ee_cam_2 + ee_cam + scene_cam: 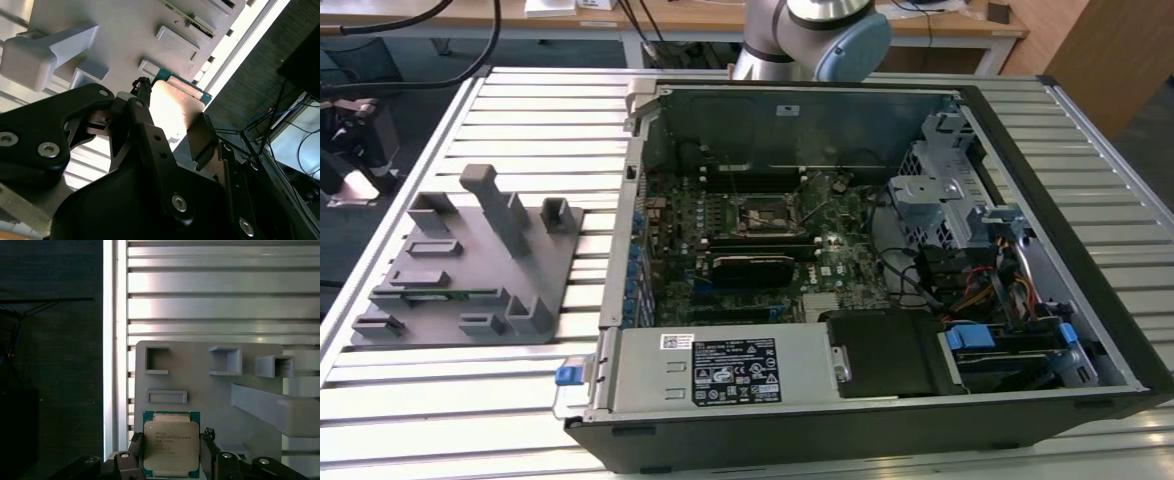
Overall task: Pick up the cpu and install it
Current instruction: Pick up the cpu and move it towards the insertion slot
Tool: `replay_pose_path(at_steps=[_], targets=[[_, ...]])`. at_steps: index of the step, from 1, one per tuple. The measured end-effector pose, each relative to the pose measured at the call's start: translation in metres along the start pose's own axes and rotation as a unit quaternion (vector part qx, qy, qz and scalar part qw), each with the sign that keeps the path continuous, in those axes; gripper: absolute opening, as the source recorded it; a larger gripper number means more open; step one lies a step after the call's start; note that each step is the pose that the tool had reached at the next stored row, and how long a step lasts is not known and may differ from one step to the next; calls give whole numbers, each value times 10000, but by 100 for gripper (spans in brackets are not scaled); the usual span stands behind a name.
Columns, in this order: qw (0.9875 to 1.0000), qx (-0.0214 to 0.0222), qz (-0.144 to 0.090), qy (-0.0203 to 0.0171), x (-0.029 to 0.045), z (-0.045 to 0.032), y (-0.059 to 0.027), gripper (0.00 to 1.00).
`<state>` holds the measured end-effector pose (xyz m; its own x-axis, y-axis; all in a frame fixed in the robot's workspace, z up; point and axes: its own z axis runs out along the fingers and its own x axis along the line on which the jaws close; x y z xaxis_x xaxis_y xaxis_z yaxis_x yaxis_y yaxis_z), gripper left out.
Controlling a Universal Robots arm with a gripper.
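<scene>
The cpu [171,444] is a flat square chip with a silver metal top and a green rim. My gripper [171,452] is shut on it, one black finger [135,452] against each side. In the second wrist view the cpu [175,105] shines between the same fingers [144,117] of the gripper [172,125], above the grey fixture plate [125,30]. In the exterior view the motherboard's dark square socket [761,212] lies inside the open computer case [1067,300], to the right of the fixture plate [467,265].
The grey fixture plate [210,395] carries raised posts [491,195], small pockets [225,360] and a long green memory stick [447,295]. It rests on a slatted metal table [520,110]. The arm's base [807,35] stands behind the case. Drive bays and cables [987,270] crowd the case's right side.
</scene>
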<state>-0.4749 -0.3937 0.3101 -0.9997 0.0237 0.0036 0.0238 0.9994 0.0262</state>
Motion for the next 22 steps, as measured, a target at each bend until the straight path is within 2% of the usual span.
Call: replay_pose_path(at_steps=[22], targets=[[10000, 0, 0, -9, 2, -305, 39, 54]])
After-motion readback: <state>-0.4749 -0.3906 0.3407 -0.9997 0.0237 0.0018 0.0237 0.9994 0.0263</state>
